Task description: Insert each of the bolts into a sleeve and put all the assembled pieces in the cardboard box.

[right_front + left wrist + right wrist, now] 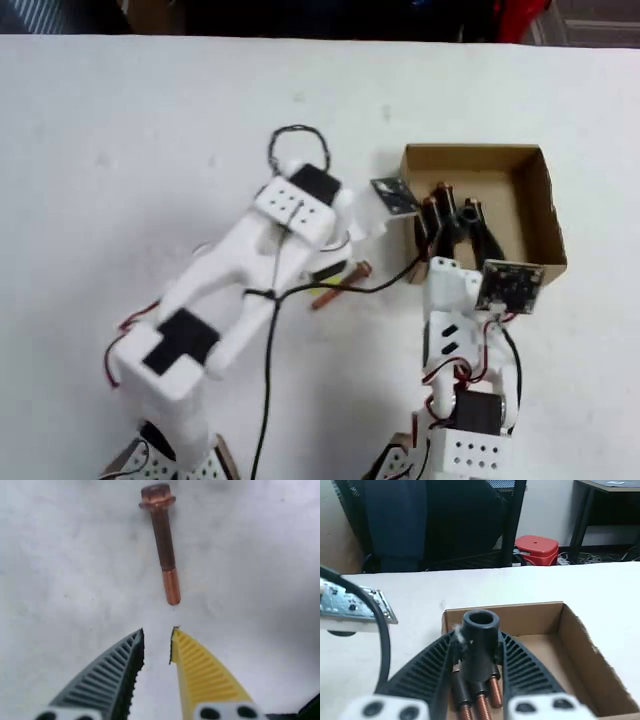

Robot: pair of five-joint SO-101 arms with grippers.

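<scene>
On the white table (pixel 120 120) lay one loose copper bolt (pixel 162 545), just ahead of the left gripper (pixel 157 639), whose grey and yellow jaws stood empty and only narrowly apart. The right gripper (pixel 478 645) hung over the single cardboard box (pixel 530 617), clamped on one upright black sleeve (pixel 480 625). Three copper shafts (pixel 493 692) showed beneath it, apparently pieces in the box. With so slim a gap, the left jaws could nudge the bolt and roll it away. A loosened right grip would drop the sleeve in unfilled.
</scene>
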